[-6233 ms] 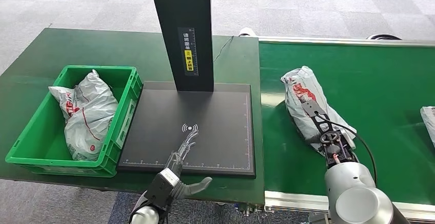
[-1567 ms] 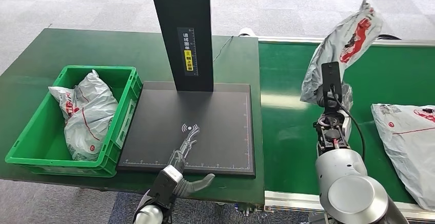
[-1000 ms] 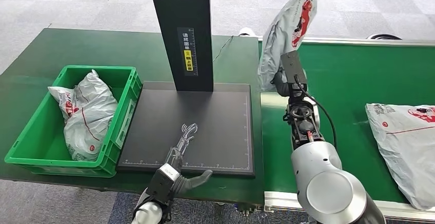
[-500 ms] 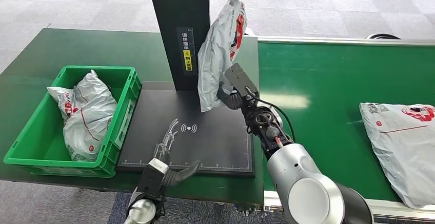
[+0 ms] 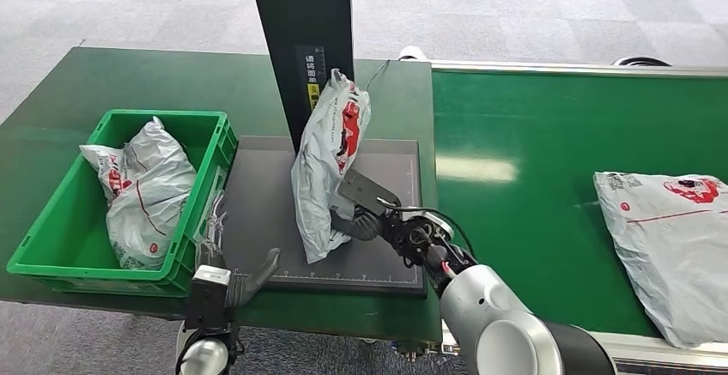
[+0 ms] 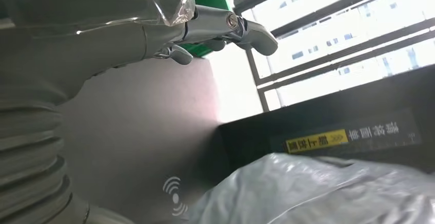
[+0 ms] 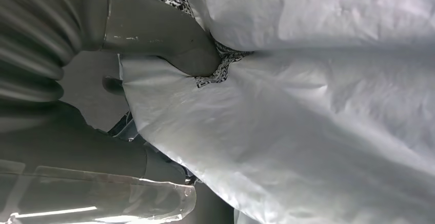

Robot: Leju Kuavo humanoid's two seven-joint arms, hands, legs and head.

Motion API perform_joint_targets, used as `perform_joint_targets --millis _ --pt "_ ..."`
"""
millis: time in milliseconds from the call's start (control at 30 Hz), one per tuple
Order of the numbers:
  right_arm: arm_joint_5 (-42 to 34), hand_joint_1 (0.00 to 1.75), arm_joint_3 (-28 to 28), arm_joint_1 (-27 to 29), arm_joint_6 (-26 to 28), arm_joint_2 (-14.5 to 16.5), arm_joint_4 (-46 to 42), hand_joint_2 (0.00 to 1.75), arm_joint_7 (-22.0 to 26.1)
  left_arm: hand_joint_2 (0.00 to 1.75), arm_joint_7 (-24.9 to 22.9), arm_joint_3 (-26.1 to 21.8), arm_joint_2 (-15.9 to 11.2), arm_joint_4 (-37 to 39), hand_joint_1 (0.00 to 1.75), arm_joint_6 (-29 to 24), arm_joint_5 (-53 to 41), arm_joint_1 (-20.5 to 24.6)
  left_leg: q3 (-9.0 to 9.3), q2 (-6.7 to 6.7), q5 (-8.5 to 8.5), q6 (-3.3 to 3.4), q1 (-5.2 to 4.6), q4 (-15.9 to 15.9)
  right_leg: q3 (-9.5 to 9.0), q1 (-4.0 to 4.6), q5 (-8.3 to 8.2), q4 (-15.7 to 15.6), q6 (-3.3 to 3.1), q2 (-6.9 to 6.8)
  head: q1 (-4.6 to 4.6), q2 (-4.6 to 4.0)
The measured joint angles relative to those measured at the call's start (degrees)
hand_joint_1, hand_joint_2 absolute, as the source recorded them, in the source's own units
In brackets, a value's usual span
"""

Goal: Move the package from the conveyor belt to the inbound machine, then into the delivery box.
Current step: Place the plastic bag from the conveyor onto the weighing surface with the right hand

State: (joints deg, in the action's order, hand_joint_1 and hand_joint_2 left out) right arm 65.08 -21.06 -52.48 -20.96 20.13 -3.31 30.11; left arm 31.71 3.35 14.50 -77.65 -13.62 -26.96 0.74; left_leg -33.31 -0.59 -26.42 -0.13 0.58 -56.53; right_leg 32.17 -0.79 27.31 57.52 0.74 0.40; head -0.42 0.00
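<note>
Package (image 5: 324,165): grey-white bag with red print, held over the black pad of the inbound machine (image 5: 257,195), in front of its dark column.
Long axis: near upright, top end tilted toward the column, lower end near the pad's front edge.
Right hand (image 5: 360,220): grasps the package near its lower part.
Left hand (image 5: 225,263): holds nothing, fingers spread, at the pad's front left corner.
Delivery box (image 5: 39,246): green crate left of the pad, holding one similar bag (image 5: 146,190).
Conveyor belt (image 5: 532,126): green, carrying another bag (image 5: 678,238) at its right.

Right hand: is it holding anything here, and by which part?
Yes. The right hand grips the grey package near its lower end, holding it upright over the inbound machine's dark pad. The left hand holds nothing.
</note>
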Motion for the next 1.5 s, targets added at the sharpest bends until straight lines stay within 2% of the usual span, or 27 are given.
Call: perform_joint_targets --millis 67,100,200,233,367,500,600,933,1133,1200,1233,1267,1333,1367,1433,1467,1500 --pt "0.8 1.75 0.2 0.5 2.5 0.0 0.2 1.75 -0.9 1.75 0.0 -0.1 0.0 -0.9 0.0 -0.3 0.0 -0.7 0.0 0.0 0.0 0.0 0.0 0.0 -0.01 0.0 0.0 0.0 0.0 0.0 0.0 0.0" --pt "1.2 1.64 0.4 0.8 4.2 0.0 0.2 1.75 -1.1 1.75 -0.1 -0.2 0.0 -1.4 0.0 -0.5 0.0 -1.0 0.0 0.0 0.0 0.0 0.0 0.0 -0.01 0.0 0.0 0.0 0.0 0.0 0.01 0.0" --pt "2.5 0.34 0.6 1.2 10.5 0.0 0.4 1.75 -0.9 1.75 -0.4 -0.4 0.0 -2.6 0.0 -1.1 0.0 -2.1 0.01 0.0 0.0 0.0 0.0 0.0 -0.02 0.0 0.0 0.0 0.0 0.0 0.01 0.0" --pt "2.8 0.0 0.6 1.3 12.3 0.0 0.5 1.75 -0.6 1.75 -0.5 -0.5 0.0 -2.9 0.0 -1.2 0.0 -2.5 0.01 0.0 0.0 0.0 0.0 0.0 -0.01 0.0 0.0 0.0 0.0 0.0 0.0 0.0" --pt "3.5 0.0 0.0 1.3 16.4 0.0 0.5 1.75 1.9 1.75 -0.6 -0.8 0.0 -3.5 0.0 -1.3 0.2 -3.3 0.01 0.0 0.0 0.0 0.0 0.0 -0.01 0.0 0.0 0.0 0.0 0.0 0.0 0.0" --pt "3.6 0.0 -2.4 0.8 17.6 0.0 0.5 1.75 6.6 1.75 -0.1 -1.0 0.0 -3.3 0.0 -1.3 0.5 -3.3 0.01 0.0 0.01 0.0 0.0 0.0 -0.01 0.0 -0.01 0.0 0.0 0.0 0.0 0.01" --pt "3.6 0.0 -6.4 -1.5 17.1 0.0 0.5 1.75 9.4 1.75 0.4 -1.0 0.0 -2.7 0.0 -1.3 0.5 -3.0 0.01 0.0 0.01 0.0 0.0 0.0 -0.01 -0.01 -0.01 0.0 0.0 0.0 0.0 0.0" --pt "7.4 0.0 -24.5 -14.2 10.6 0.0 0.5 1.75 9.9 1.75 1.4 -0.8 0.0 0.2 0.0 -2.0 0.5 -1.3 0.02 0.0 0.02 -0.01 -0.01 0.0 -0.01 -0.01 -0.03 0.0 0.0 0.0 -0.01 0.01" --pt "11.5 0.0 -41.2 -25.0 10.1 -0.3 0.2 1.75 10.0 1.75 1.5 -0.6 0.1 1.3 0.0 -2.7 0.6 -1.0 0.02 0.02 0.02 -0.01 0.0 0.0 0.09 -0.01 -0.01 0.0 -0.01 0.0 -0.01 0.0" --pt "5.4 0.0 -44.6 -24.0 12.0 -0.7 -4.5 1.75 10.0 1.75 1.5 -0.6 0.1 1.3 0.0 -3.2 0.6 -0.9 0.39 -0.21 -0.07 -0.03 0.13 0.0 -0.1 0.09 0.19 -0.3 0.0 -0.26 -0.33 0.01" --pt "-1.0 0.0 -44.5 -20.2 13.9 -1.0 -9.9 1.75 10.0 1.75 1.6 -0.5 0.2 1.2 0.0 -3.5 0.5 -0.9 0.82 -0.6 -0.2 -0.02 0.29 0.0 -0.64 0.25 0.42 -0.5 0.03 -0.67 -0.53 0.01" --pt "-10.2 0.0 -43.0 -14.4 16.4 -1.1 -17.1 1.75 10.1 1.75 1.6 -0.4 0.3 1.1 0.0 -3.8 0.4 -1.0 1.28 -1.1 -0.36 0.0 0.46 0.0 -1.32 0.4 0.67 -0.8 0.08 -1.15 -0.37 0.0" --pt "-35.6 0.0 -36.9 -0.9 21.0 -1.3 -32.7 1.75 10.1 1.75 1.7 -0.3 0.4 0.7 0.0 -4.4 0.0 -1.6 1.62 -1.46 -0.6 0.07 0.46 0.0 -2.32 0.39 0.78 -0.9 0.17 -1.48 0.82 0.0" --pt "-49.7 0.0 -32.3 4.9 22.9 -1.2 -39.7 1.75 10.2 1.75 1.7 -0.3 0.4 0.4 0.0 -4.7 -0.4 -2.0 1.45 -1.0 -0.65 0.09 0.29 0.0 -2.16 0.24 0.63 -0.8 0.21 -1.01 1.43 0.0" --pt "-72.6 0.0 -19.7 14.2 26.4 -1.1 -51.9 1.75 10.4 1.75 1.6 -0.2 0.4 -0.2 0.0 -5.1 -1.6 -2.5 1.11 0.64 -0.79 0.09 0.01 0.0 -1.39 0.06 0.26 -0.6 0.2 0.61 1.66 0.0" --pt "-80.2 0.0 -11.9 18.2 28.4 -1.3 -57.3 1.75 10.4 1.75 1.5 0.0 0.4 -0.5 0.0 -5.2 -2.3 -2.6 1.12 1.38 -0.92 0.08 -0.03 0.0 -1.1 0.04 0.18 -0.6 0.19 1.35 1.61 0.0" --pt "-84.6 0.0 -3.3 22.1 30.8 -1.9 -62.1 1.75 10.4 1.75 1.4 0.3 0.4 -0.8 0.0 -5.3 -3.0 -2.7 1.21 1.91 -1.05 0.06 -0.02 0.0 -0.95 0.04 0.17 -0.5 0.16 1.89 1.56 0.0"
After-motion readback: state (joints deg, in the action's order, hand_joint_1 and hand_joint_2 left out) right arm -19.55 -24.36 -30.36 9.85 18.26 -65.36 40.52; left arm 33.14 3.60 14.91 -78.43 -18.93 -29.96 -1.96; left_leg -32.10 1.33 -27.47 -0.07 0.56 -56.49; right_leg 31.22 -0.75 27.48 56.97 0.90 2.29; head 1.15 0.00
